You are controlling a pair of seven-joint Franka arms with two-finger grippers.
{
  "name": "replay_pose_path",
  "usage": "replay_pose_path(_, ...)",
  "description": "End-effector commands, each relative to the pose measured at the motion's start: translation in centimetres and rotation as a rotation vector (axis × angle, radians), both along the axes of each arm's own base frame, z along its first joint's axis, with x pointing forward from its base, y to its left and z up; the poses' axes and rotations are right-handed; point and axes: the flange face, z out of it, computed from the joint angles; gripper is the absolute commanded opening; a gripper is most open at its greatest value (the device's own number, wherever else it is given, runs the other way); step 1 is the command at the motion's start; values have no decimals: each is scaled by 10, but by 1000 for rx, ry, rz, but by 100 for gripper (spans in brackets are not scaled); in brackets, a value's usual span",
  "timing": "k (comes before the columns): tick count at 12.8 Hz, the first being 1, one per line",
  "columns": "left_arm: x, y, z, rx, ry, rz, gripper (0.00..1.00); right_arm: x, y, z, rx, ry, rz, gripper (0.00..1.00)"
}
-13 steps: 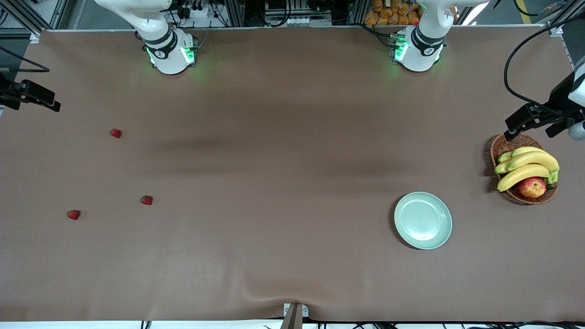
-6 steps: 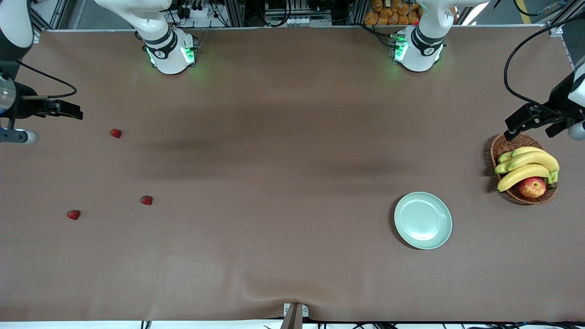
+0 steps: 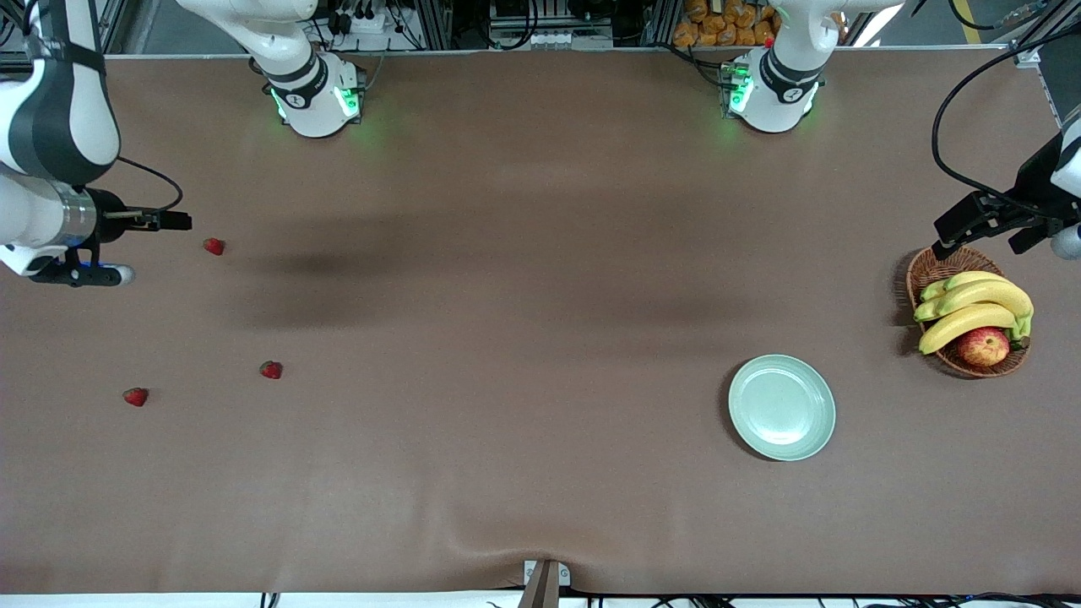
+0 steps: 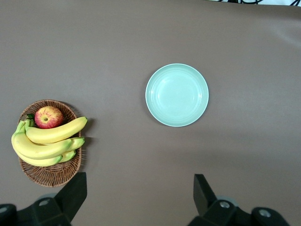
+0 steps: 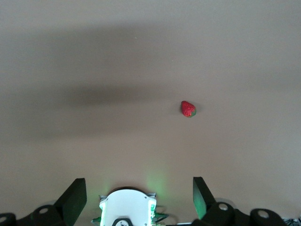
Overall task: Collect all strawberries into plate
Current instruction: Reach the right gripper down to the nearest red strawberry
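- The plate (image 3: pixel 782 408) lies nearest the front camera of all the things, toward the left arm's end of the brown counter (image 3: pixel 524 338); it is mint green, glossy, and holds nothing. It shows again in the left wrist view (image 4: pixel 177 95).
- One strawberry (image 3: pixel 135 396) lies at about the same nearness, toward the right arm's end of the counter, well apart from the plate.
- A second strawberry (image 3: pixel 271 369) sits a little farther from the camera, near the first one.
- A wicker basket (image 3: pixel 929 272) stands near the plate and farther from the camera, at the left arm's end of the counter. In it lie bananas (image 3: pixel 973 308) and an apple (image 3: pixel 983 346); the apple touches the bananas.
- The third strawberry (image 3: pixel 214 246) lies farther still from the camera, toward the right arm's end. The right wrist view shows it alone on the bare counter (image 5: pixel 188 108).
- The right gripper (image 3: pixel 173 222) hangs over the counter just beside that third strawberry, not touching it. Its fingers (image 5: pixel 75 195) stand wide apart and hold nothing.
- The left gripper (image 3: pixel 980 221) waits over the edge of the basket. Its fingers (image 4: pixel 200 188) are likewise spread apart and hold nothing.
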Motion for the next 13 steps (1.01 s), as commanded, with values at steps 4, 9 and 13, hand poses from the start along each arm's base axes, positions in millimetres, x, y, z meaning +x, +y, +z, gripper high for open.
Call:
replay_pose_path(4, 1, 2, 0, -21, 14, -13, 100, -9, -68, -86, 98, 28, 118, 100)
replay_pose_path(9, 2, 4, -4, -21, 21, -9, 100, -44, -87, -151, 82, -27, 327, 100)
replay_pose_path(13, 4, 5, -8, -19, 27, -9, 100, -62, -101, -204, 131, -50, 394, 100)
